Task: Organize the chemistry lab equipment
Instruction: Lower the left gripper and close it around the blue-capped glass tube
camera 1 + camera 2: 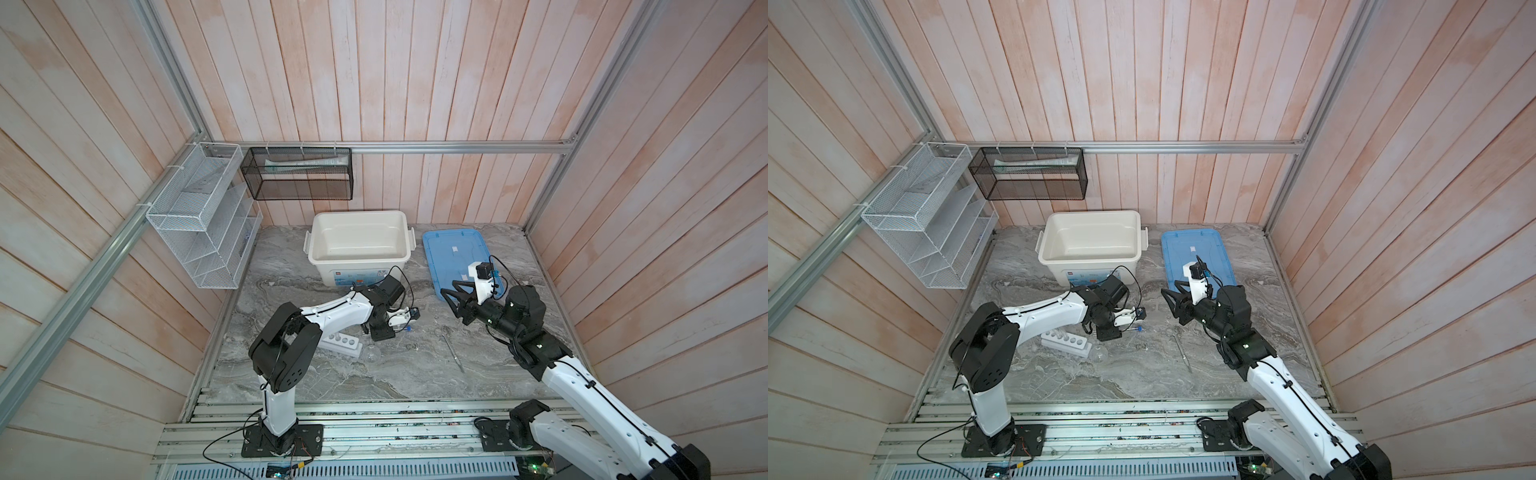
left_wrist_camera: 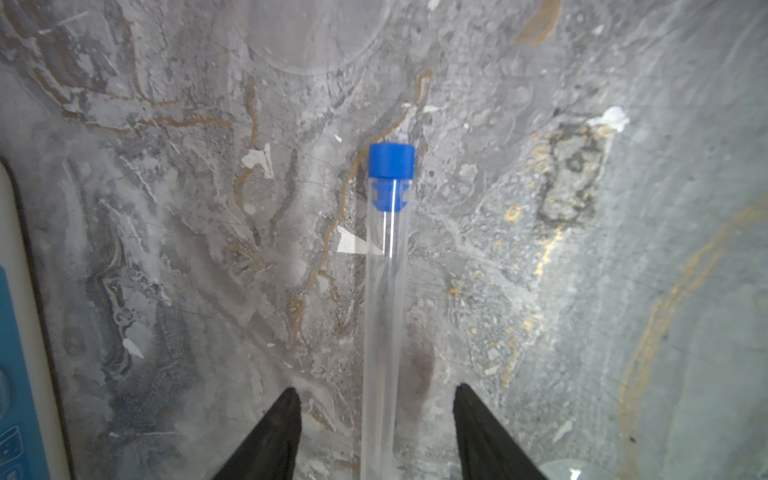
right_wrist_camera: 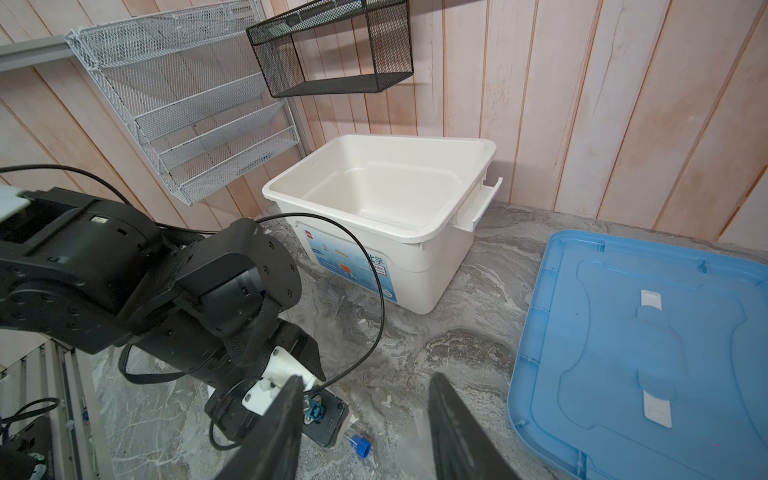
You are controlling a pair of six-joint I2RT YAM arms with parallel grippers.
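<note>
Judging by the layout, most remained to do: the bin point(image 1: 332, 268) was empty, while rack point(image 1: 343, 343), flask point(image 1: 371, 354) and tongs point(image 1: 454, 354) sat on the tabletop point(image 1: 332, 382). The left hand point(image 2: 376, 388), fingers apart, straddled a flat-lying tube point(image 2: 384, 311), ungripped. The right hand point(image 3: 366, 377) hovered apart, empty.

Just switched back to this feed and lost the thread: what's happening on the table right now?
The left tool is down over a blue-capped tube lying flat on the marble table, jaws open on either side of it, not yet gripping. The right tool hangs open and empty near the blue lid. The white rack, small flask and metal tongs sit on the table. The white bin stands open.
</note>
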